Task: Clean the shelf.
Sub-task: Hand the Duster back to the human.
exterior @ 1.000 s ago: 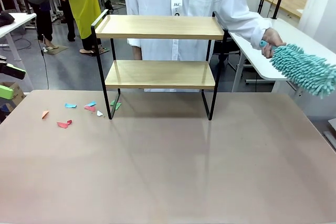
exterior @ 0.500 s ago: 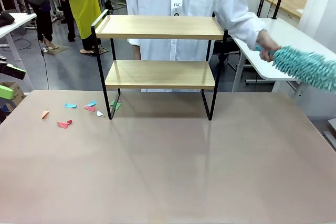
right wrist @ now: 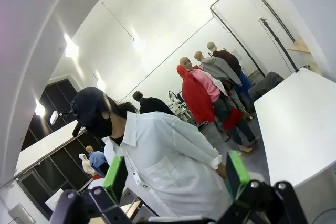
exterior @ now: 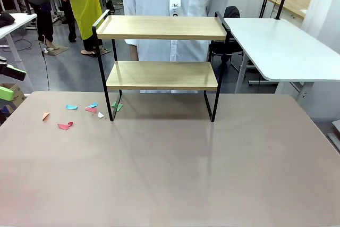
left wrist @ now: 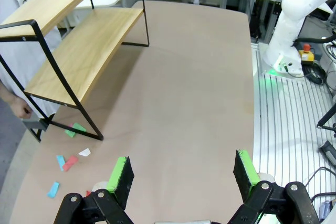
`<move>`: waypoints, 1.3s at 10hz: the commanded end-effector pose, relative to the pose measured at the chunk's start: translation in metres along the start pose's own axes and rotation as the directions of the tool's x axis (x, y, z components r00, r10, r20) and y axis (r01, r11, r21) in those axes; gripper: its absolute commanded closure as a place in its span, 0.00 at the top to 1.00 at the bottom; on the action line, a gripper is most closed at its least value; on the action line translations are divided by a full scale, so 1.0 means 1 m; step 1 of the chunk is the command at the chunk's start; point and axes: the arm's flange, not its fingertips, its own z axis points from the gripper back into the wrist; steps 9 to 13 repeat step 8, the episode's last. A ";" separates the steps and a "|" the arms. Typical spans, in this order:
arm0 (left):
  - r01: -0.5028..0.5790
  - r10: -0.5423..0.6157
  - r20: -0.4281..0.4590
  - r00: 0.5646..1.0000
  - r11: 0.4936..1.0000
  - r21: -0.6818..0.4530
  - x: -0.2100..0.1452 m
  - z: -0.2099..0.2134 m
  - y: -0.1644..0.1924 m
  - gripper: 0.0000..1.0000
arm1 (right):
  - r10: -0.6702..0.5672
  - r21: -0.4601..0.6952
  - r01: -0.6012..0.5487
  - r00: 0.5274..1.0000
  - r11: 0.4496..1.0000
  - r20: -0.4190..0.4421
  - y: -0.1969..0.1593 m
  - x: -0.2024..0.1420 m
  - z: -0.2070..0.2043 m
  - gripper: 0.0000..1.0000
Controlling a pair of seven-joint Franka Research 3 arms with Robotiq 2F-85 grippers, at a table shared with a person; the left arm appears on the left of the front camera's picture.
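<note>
A: Starting at the left, what is lying on the counter?

B: Paper scraps, pink, blue, orange and green, are sitting loose beside the shelf's left legs. I take them for swept-off litter, since both boards are looking bare.

A: And the left gripper?

B: It is hanging above the counter's near left edge with its jaws spread wide and nothing between the green pads. From the wrist it is looking along the counter at the scraps and the shelf's end frame, so it seems to be parked clear, leaving the working space free.

A: Where is the shelf itself?

B: It is standing upright at the far middle of the counter, just in front of the person in the white coat, within that person's reach. That placing suits someone cleaning it from the far side.

A: And the right gripper?

B: Its jaws are also spread and empty. It is pointing up and away from the counter, toward the person, so I judge it idle too. The white side table at the right is lying bare.
</note>
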 end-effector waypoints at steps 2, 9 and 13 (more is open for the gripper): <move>0.017 -0.017 0.025 1.000 1.000 -0.002 0.002 -0.001 0.001 1.00 | 0.005 -0.009 -0.005 1.000 1.000 0.001 0.001 -0.003 0.002 1.00; 0.017 -0.017 0.025 1.000 1.000 -0.002 0.002 -0.001 0.001 1.00 | 0.005 -0.009 -0.005 1.000 1.000 0.001 0.001 -0.003 0.002 1.00; 0.017 -0.017 0.025 1.000 1.000 -0.002 0.002 -0.001 0.001 1.00 | 0.005 -0.009 -0.005 1.000 1.000 0.001 0.001 -0.003 0.002 1.00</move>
